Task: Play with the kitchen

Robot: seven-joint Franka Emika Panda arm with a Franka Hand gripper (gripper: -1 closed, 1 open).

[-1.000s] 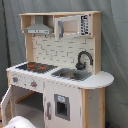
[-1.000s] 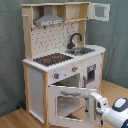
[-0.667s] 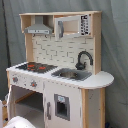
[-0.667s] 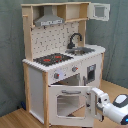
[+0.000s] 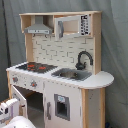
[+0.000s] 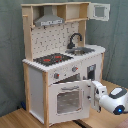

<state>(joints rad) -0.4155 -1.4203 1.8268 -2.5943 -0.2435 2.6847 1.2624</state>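
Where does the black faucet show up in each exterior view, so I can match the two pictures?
First exterior view: the black faucet stands right of centre, behind the silver sink.
Second exterior view: the faucet stands above centre, behind the sink, towards the second exterior view's right.
Shared landmark: the black-red hob lies beside the sink in both exterior views.

I am looking at the large white-painted, pale-wood toy kitchen (image 6: 60, 75); its panels are showing smooth and matt. Above my glossy white plastic claw (image 6: 95, 93), the silver metal-looking sink (image 6: 83, 50) is gleaming. Behind the claw, a grey cloth backdrop (image 5: 114, 40) is hanging in soft folds.
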